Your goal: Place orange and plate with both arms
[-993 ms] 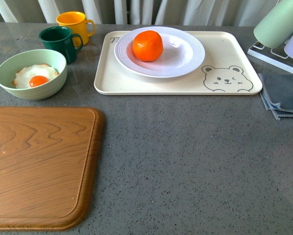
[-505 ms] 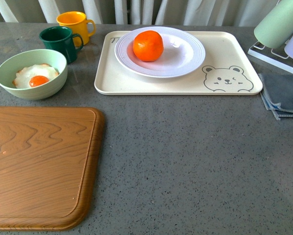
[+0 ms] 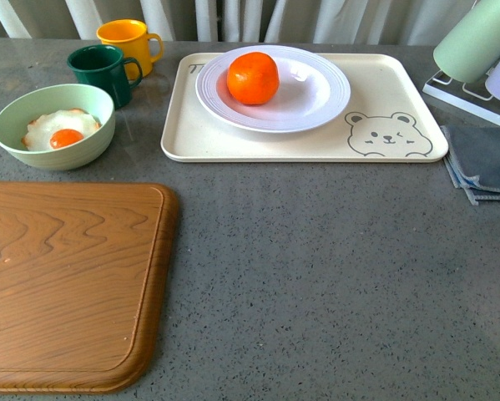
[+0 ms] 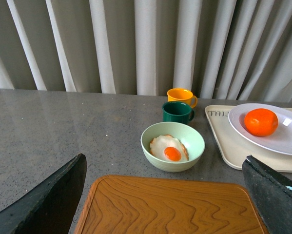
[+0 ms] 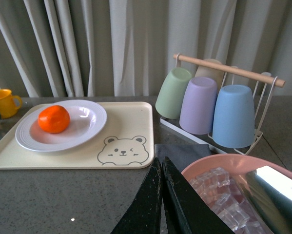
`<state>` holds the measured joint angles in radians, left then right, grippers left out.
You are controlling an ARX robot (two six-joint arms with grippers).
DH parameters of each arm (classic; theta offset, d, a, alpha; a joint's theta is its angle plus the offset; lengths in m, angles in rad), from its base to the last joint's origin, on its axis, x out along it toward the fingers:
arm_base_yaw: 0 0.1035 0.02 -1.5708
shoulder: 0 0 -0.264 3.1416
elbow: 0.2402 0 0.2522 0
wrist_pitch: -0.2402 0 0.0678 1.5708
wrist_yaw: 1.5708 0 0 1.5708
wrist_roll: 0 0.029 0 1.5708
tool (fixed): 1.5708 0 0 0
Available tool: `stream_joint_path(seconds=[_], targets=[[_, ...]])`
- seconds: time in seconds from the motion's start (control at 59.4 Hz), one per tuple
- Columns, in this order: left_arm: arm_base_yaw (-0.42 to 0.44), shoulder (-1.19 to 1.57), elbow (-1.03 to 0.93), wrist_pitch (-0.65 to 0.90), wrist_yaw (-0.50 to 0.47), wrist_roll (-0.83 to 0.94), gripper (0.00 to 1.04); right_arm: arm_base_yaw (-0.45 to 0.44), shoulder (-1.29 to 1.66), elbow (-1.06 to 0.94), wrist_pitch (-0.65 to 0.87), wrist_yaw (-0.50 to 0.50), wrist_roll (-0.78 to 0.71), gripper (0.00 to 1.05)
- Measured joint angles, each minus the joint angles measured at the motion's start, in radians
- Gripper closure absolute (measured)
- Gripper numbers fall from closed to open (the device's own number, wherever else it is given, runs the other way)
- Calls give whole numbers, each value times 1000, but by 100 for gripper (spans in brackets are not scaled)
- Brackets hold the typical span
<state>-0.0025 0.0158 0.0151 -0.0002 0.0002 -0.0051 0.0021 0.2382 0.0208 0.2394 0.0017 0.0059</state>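
Note:
The orange (image 3: 252, 78) rests on the left side of the white ribbed plate (image 3: 316, 100), and the plate sits on the cream bear tray (image 3: 375, 134) at the back of the table. Both also show in the left wrist view, orange (image 4: 261, 122) on plate (image 4: 287, 141), and in the right wrist view, orange (image 5: 53, 119) on plate (image 5: 82, 129). Neither arm appears in the front view. My left gripper (image 4: 165, 195) is open above the wooden board (image 4: 170, 207), far from the plate. My right gripper (image 5: 161, 168) is shut on nothing, its fingers pressed together beside the tray.
A pale green bowl (image 3: 16, 117) with a fried egg, a green mug (image 3: 103, 73) and a yellow mug (image 3: 128, 40) stand at the back left. A grey cloth (image 3: 483, 163) and a cup rack (image 5: 219, 105) are at the right. A pink bowl (image 5: 223, 165) of ice cubes is near my right gripper.

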Motion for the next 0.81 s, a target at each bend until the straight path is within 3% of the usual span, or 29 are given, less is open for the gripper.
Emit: stream_joint_path(seconds=[0.236, 0.336, 0.656, 0.807], targets=[[0, 0, 0, 0, 0, 0, 9, 0, -80, 0, -81, 0, 0, 103], [0, 0, 0, 0, 0, 0, 9, 0, -208, 0, -229, -1, 0, 103], [0, 0, 0, 0, 0, 0, 9, 0, -232, 0, -237, -2, 0, 103], [0, 0, 0, 0, 0, 0, 9, 0, -232, 0, -238, -2, -2, 79]])
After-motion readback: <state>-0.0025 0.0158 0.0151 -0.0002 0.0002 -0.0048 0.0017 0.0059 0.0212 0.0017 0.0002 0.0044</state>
